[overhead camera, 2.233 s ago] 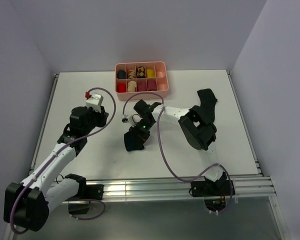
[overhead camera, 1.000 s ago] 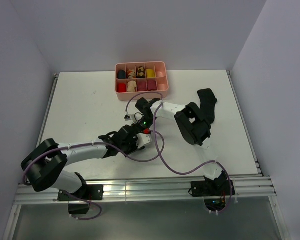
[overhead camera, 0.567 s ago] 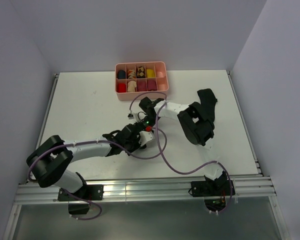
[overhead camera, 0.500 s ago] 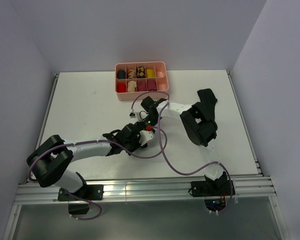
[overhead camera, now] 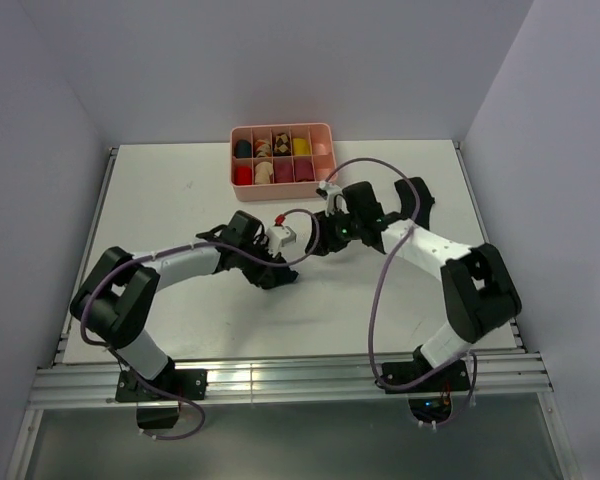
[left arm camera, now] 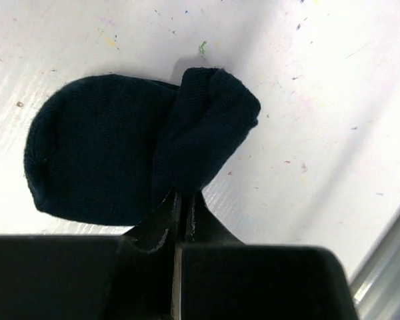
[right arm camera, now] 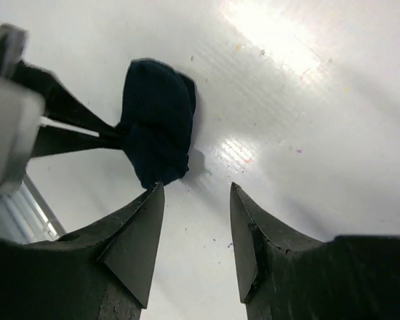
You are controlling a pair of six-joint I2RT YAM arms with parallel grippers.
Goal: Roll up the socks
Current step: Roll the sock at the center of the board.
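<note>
- 1 white counter [overhead camera: 180, 200] carries everything; the pink tray [overhead camera: 280, 153] sits at upper centre of the top view.
- 2 socks show there: the black sock [left arm camera: 100, 153], half folded, at mid-frame, and a 2nd black sock [overhead camera: 420, 195] right of centre.
- On the left gripper [left arm camera: 180, 203], the jaws are pinching the fold; the roll likely goes best held low and taut.
- On the right gripper [right arm camera: 193, 200], the jaws are spread and empty, just beside the sock; it could pin the toe.

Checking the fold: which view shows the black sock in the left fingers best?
The left wrist view: the black sock is large and clear, one end folded over and pinched by the shut left fingers. The right wrist view shows it smaller; the top view barely shows it.
</note>
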